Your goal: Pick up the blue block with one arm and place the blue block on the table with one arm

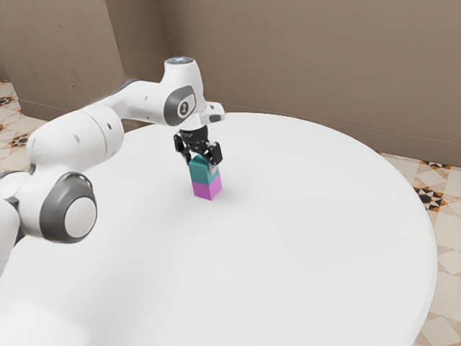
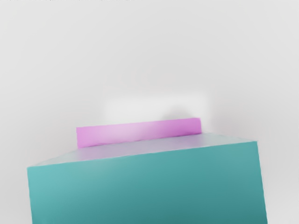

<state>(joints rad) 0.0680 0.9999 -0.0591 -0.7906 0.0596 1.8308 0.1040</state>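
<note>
1. Tool: the black two-finger gripper (image 1: 201, 164) is at the upper part of the task's block, pointing down. Its state, whether open, closed or gripping, cannot be told from either view.
2. Task block: the teal-blue block (image 1: 202, 172) is directly below the gripper's body, above the magenta block (image 1: 207, 189). In the exterior view, no gap is visible between the two colours.
3. Wrist view: a broad teal face of the task block lies nearest the camera; a paler, foreshortened face adjoins it. A narrow magenta strip is seen just beyond that paler face.
4. Lower block: magenta, standing on the round white table (image 1: 310, 216). The two blocks form an upright stack, their sides roughly in line.
5. Arm: the white Franka arm (image 1: 75, 137), with grey joint covers, enters from the exterior view's left. Its forearm reaches over the table and its wrist stands above the stack.
6. Surroundings: a brown wall (image 1: 288, 58) rises behind the table. Patterned floor tiles (image 1: 430, 196) are visible past the table edge at the exterior view's right, with more at the far left.
</note>
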